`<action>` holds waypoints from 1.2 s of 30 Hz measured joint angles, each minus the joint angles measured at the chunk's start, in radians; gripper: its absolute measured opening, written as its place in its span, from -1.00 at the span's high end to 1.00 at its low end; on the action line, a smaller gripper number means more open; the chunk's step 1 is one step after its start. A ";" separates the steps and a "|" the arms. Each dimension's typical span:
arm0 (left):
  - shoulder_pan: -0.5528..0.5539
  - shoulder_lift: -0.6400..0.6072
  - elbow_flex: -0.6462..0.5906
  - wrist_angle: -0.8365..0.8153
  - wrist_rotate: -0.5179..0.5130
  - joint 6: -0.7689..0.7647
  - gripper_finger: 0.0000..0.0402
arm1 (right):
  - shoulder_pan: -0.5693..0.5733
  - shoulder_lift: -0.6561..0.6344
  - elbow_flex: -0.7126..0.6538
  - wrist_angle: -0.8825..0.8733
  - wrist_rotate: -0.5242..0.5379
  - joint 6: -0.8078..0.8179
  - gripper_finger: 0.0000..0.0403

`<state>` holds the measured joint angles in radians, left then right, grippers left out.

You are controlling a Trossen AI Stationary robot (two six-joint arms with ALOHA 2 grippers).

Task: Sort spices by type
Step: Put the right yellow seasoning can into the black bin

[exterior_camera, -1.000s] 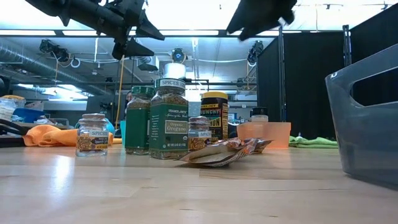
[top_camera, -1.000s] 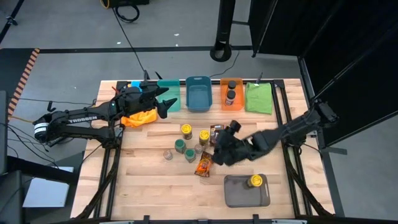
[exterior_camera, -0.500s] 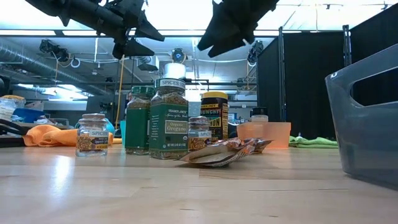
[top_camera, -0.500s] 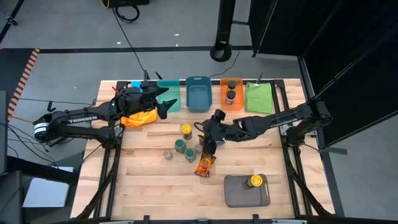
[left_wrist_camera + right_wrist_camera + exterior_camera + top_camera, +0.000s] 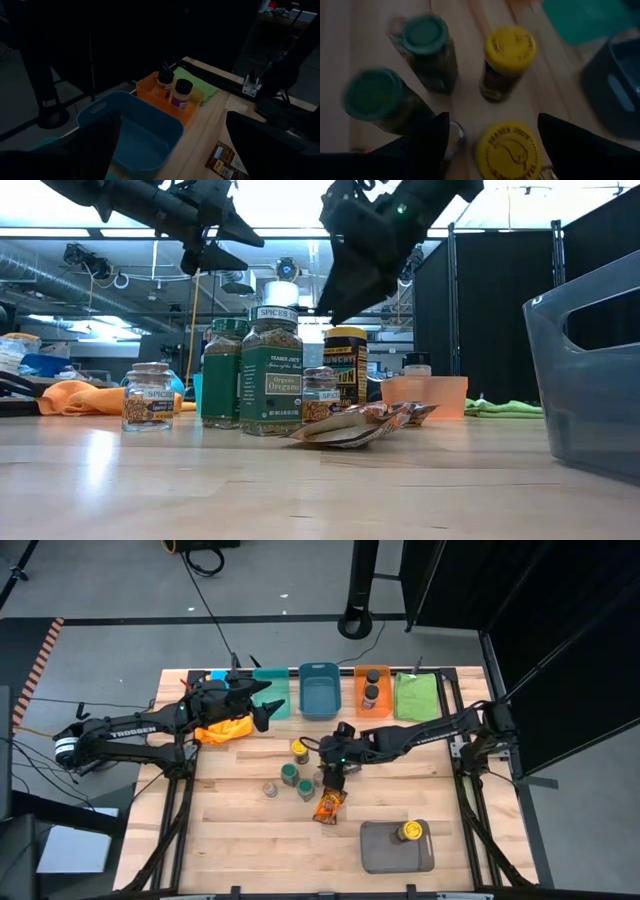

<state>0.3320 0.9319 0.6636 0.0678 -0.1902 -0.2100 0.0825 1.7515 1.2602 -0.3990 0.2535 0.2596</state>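
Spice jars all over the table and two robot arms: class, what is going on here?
The robot is sorting spices. The right gripper hangs open, holding nothing, above a yellow-lidded jar in the cluster of jars at mid-table. The left gripper waits open near the blue bin. Two jars already stand in the orange bin, and one sits on the grey tray.

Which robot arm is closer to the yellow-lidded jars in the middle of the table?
The right. Its gripper hangs open over the round yellow-lidded jars, while the left gripper waits open near the teal plastic bin at the back.
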 joint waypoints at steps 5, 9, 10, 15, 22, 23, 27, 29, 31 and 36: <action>0.000 0.000 0.000 0.000 0.000 0.000 -0.84 | -0.014 -0.001 0.000 -0.032 0.006 -0.001 -0.52; 0.000 0.000 0.000 -0.001 0.000 0.000 -0.84 | -0.025 -0.001 0.000 -0.029 -0.018 -0.001 -0.53; 0.000 0.000 0.000 -0.002 0.000 0.000 -0.84 | -0.027 -0.001 0.000 -0.032 -0.019 -0.001 -0.53; 0.000 0.000 0.000 -0.015 0.000 0.000 -0.84 | -0.034 -0.001 0.000 -0.042 -0.030 -0.001 -0.52; 0.000 0.000 0.000 -0.018 0.000 0.000 -0.84 | -0.035 0.029 0.000 -0.038 -0.060 0.000 -0.50; 0.000 0.000 0.000 -0.019 0.000 0.000 -0.84 | -0.035 0.032 0.000 -0.046 -0.067 0.002 -0.50; 0.000 0.000 0.000 -0.022 0.000 0.000 -0.84 | -0.035 0.044 -0.001 -0.039 -0.068 0.000 -0.48; 0.000 0.000 0.000 -0.021 0.000 0.000 -0.84 | -0.038 0.043 -0.001 -0.035 -0.067 0.000 -0.44; 0.000 0.000 0.000 -0.022 0.000 0.000 -0.84 | -0.041 0.042 0.000 -0.034 -0.067 0.001 -0.37; 0.000 0.000 0.000 -0.023 0.000 0.000 -0.84 | -0.045 0.043 0.001 -0.050 -0.072 0.007 -0.15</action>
<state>0.3321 0.9318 0.6636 0.0452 -0.1905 -0.2096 0.0372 1.7943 1.2616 -0.4492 0.1814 0.2665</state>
